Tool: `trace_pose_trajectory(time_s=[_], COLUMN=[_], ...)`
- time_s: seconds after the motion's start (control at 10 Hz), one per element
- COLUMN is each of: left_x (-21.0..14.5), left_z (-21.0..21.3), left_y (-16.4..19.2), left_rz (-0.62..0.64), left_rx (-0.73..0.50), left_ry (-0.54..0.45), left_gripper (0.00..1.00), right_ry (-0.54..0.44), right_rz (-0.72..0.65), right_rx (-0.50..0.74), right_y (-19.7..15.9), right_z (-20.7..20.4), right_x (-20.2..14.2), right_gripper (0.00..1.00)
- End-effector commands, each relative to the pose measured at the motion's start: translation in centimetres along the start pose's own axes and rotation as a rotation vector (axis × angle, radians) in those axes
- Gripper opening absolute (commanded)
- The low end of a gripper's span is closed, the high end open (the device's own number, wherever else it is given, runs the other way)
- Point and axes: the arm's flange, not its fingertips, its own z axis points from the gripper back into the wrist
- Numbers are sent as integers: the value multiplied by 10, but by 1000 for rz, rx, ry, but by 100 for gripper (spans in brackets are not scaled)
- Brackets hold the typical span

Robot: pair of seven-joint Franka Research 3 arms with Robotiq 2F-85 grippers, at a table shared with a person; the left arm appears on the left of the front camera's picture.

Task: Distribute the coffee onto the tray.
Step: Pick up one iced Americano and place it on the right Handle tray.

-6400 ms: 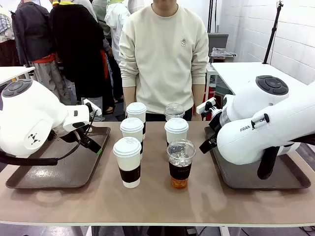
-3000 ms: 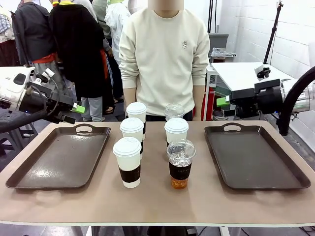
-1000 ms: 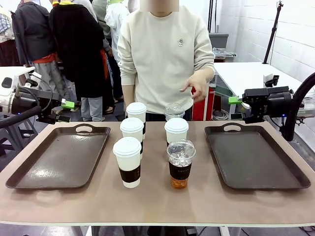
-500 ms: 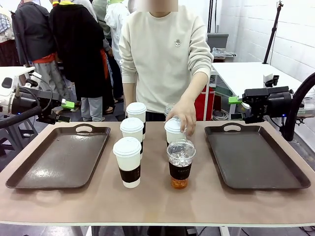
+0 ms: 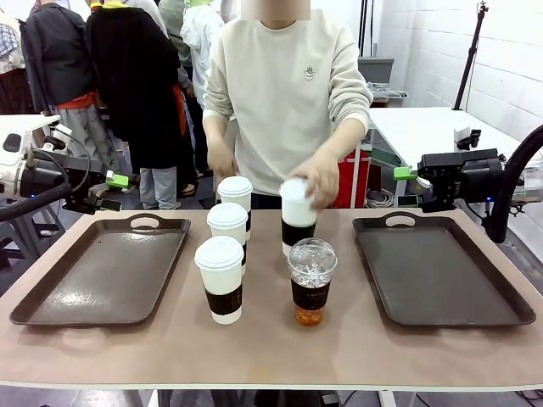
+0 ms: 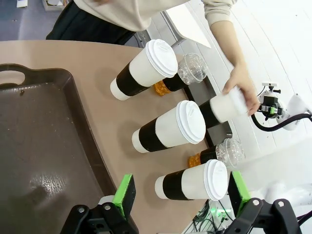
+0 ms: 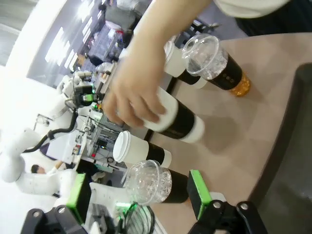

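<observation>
I find the left gripper point(image 5: 114, 192) and right gripper point(image 5: 405, 186) black-bodied with green pads point(image 6: 124, 194), thick black cables point(image 5: 507, 174) trailing behind. The person wears a cream long-sleeved sweatshirt point(image 5: 284, 110) bearing a small chest emblem point(image 5: 311, 74).

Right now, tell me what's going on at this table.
The person's hand holds one white lidded cup up off the table. The other white cups and the clear cups stand in the middle, between the left tray and the right tray. The left pincer and the right pincer hang open at the far outer sides, holding nothing.
</observation>
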Motion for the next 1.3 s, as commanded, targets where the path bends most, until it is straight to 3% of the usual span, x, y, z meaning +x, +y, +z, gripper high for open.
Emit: trace_pose_trajectory(time_s=[0.0, 0.2, 0.4, 0.6, 0.7, 0.8, 1.2], left_x=[-3, -3, -3, -3, -3, -3, -3], left_z=[2, 2, 2, 2, 2, 2, 2], left_y=[-3, -3, -3, -3, -3, -3, -3], left_rz=[1, 1, 1, 1, 1, 1, 1], left_rx=[3, 3, 3, 3, 3, 3, 3], left_ry=[0, 0, 0, 0, 0, 0, 0], left_gripper=[100, 100, 100, 100, 100, 100, 100], right_ry=[22, 67, 158, 248, 263, 212, 232], right_rz=[260, 552, 749, 811, 790, 788, 797], right_rx=[-21, 43, 95, 196, 169, 127, 146], right_y=[7, 6, 4, 0, 1, 8, 5], right_z=[-8, -14, -18, -21, -21, -24, -23], right_x=[-6, -18, -30, -33, -32, -32, -35], right_gripper=[100, 100, 100, 100, 100, 100, 100])
